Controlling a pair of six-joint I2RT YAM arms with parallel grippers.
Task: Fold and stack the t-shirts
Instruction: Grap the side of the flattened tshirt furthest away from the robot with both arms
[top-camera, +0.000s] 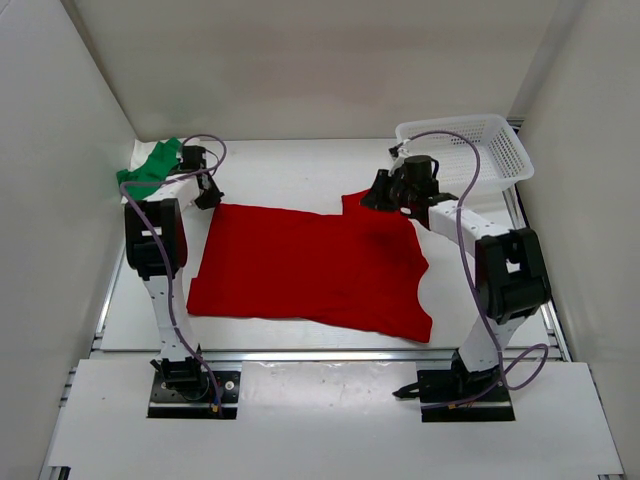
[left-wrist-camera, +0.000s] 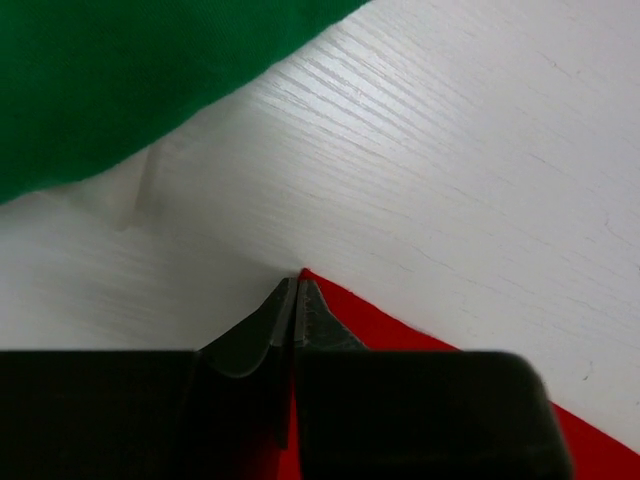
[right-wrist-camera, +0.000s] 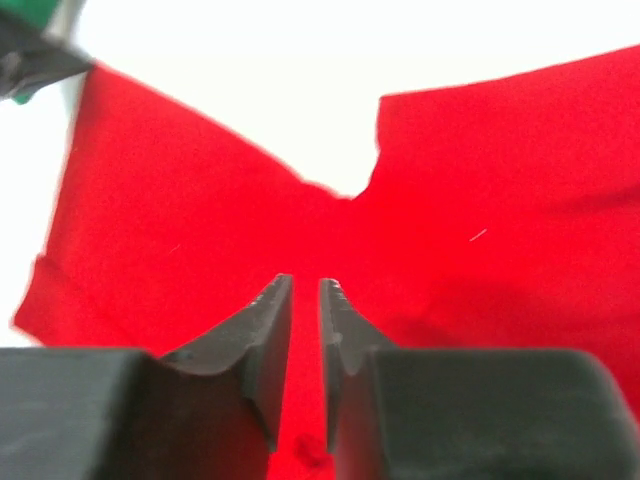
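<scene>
At the middle of the white table (top-camera: 300, 165), a red cloth t-shirt (top-camera: 310, 270) lies spread flat; the left gripper (left-wrist-camera: 299, 300) is pinched shut on its far left corner; the right gripper (right-wrist-camera: 305, 300) hangs over the far right sleeve, jaws a sliver apart; a bright green cloth t-shirt (top-camera: 150, 167) lies bunched in the far left corner.

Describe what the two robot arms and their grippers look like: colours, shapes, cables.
The left arm and the right arm have white links, bulky black joint blocks and black base plates. A thin purple cable loops along each. The left gripper and the right gripper have dark, tapered fingers.
</scene>
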